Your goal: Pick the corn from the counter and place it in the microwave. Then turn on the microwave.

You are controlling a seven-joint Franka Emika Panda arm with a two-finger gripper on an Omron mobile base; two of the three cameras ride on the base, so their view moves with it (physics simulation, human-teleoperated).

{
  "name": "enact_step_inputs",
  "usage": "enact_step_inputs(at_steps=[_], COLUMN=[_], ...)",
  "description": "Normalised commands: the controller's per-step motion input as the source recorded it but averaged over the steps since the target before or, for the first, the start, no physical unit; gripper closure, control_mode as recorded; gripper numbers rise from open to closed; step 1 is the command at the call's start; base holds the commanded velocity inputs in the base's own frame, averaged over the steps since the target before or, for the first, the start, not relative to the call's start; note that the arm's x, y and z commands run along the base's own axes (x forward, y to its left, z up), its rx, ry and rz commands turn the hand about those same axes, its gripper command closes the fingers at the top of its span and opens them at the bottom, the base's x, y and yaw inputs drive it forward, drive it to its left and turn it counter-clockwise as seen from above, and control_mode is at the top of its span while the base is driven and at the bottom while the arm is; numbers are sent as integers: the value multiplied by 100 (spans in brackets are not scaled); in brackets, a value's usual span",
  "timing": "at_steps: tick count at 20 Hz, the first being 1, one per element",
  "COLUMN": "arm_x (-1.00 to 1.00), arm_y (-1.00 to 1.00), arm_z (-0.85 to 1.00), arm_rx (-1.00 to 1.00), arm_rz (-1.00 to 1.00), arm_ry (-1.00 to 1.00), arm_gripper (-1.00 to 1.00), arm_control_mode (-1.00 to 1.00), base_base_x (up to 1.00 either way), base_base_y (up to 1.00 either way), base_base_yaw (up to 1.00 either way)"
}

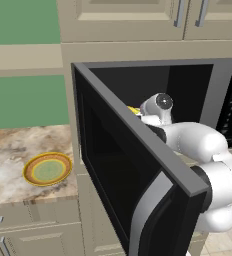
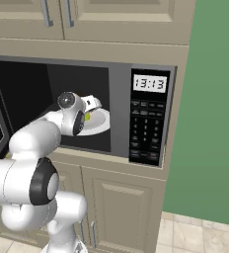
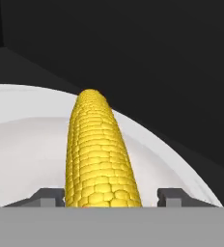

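The microwave (image 2: 119,113) stands with its door (image 1: 138,170) swung wide open. My arm reaches into the dark cavity, over the white turntable plate (image 2: 100,123). My gripper (image 3: 111,197) is open around the corn (image 3: 100,154), a yellow cob that points away from the hand above the white turntable plate (image 3: 32,140). Its left finger (image 3: 49,195) touches the cob, while the right one sits a sliver off it. The corn's yellow tip (image 2: 87,117) peeks out under the hand, and a bit of yellow corn (image 1: 133,110) shows behind the door edge.
The button panel (image 2: 147,131) with a lit clock sits right of the cavity. A round yellow-rimmed green plate (image 1: 47,169) lies on the marbled counter (image 1: 18,150) to the left. Beige cabinets run above and below, and the open door blocks the space left of the arm.
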Motion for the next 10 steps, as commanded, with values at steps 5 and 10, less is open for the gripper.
enact_step_inputs(at_steps=[5,10], arm_x=[-1,-25], arm_y=[-5,-23], arm_z=[-6,-1], arm_rx=[2,3], arm_rz=[-1,0], arm_ry=[0,-1], arm_gripper=[-100,-100], arm_control_mode=[-100,-100], base_base_x=[0,0], base_base_y=[0,0], base_base_yaw=[0,0])
